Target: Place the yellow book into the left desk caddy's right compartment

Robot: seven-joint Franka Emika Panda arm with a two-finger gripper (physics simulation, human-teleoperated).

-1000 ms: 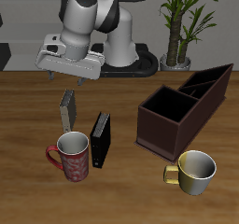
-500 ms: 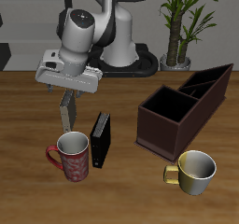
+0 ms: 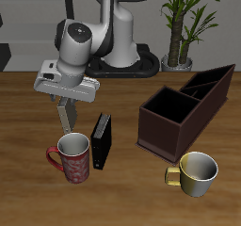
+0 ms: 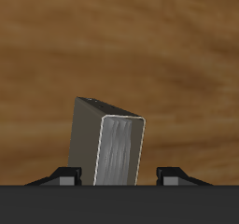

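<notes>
The yellow book (image 3: 68, 120) stands slightly tipped on the table behind the red mug, grey with tan edges. In the wrist view the book (image 4: 110, 146) stands tilted between my two fingertips. My gripper (image 3: 67, 105) is open and low over the book's top, one finger on each side, with small gaps to the cover; the gripper (image 4: 117, 175) holds nothing. The left desk caddy (image 3: 175, 128) is the reddish-brown open box across the table from the book. I cannot make out its divider or right compartment clearly.
A black book (image 3: 102, 140) stands close beside the yellow one. A red mug (image 3: 72, 158) sits just in front of them. A gold mug (image 3: 196, 171) stands in front of the caddy. A potted plant (image 3: 182, 27) is behind it.
My gripper has moved down and slightly toward the table's front, from above the yellow book to around its top. The book has tipped slightly to the left; the other things have not moved.
</notes>
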